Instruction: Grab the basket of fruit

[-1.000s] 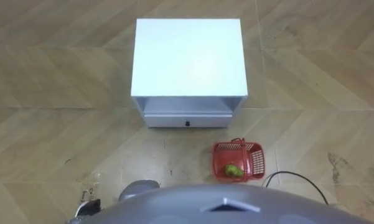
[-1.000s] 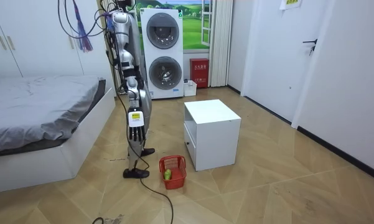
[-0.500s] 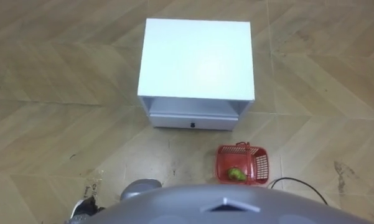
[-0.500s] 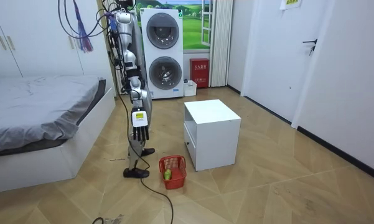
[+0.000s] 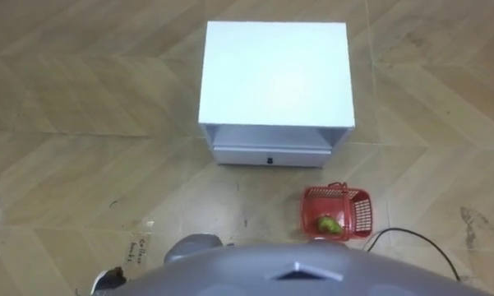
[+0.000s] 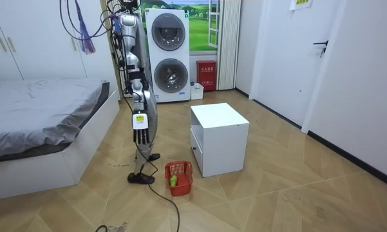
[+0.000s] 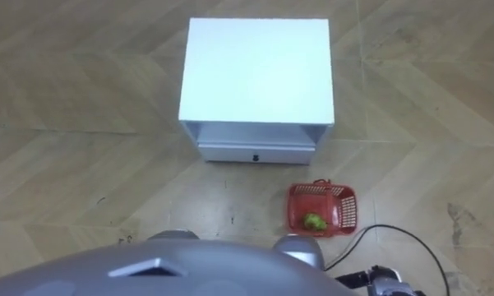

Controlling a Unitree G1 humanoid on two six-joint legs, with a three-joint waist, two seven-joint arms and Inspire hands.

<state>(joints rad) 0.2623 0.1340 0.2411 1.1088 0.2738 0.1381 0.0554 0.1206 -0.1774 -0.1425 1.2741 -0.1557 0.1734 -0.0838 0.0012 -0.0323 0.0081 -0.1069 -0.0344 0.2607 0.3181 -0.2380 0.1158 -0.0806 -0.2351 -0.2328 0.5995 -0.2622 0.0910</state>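
The fruit basket (image 5: 362, 215) — a small red plastic basket with slotted walls and a red loop handle (image 5: 337, 187) — sits on the wood-patterned floor (image 5: 82, 123), below and forward of the right hand (image 6: 139, 134) and well apart from it. A single green fruit (image 5: 329, 223) lies in its bottom. It looks light and fairly stiff, though thin plastic may flex a little and the fruit could roll if the basket tips. The handle shows at the rim farthest from the hand; whether it stands up or lies folded I cannot tell. Its middle is the best hold, I judge, so the load hangs level.

The left hand (image 5: 108, 283) is a dark shape low at the robot's side, and I cannot tell whether its fingers are straight or curled. Ahead of it and to its right stands a white box-shaped cabinet (image 5: 275, 74) with an open shelf above a closed drawer (image 5: 271, 155). The right hand hangs by the thigh, fingers straight down and relaxed, holding nothing. A black cable lies between it and the basket, and the cabinet's front corner is near the basket's far side — a reach from above looks safest, and the robot would have to bend low. In the room view a grey bed (image 6: 38, 109) and stacked white washing machines (image 6: 167, 55) stand well behind that hand.
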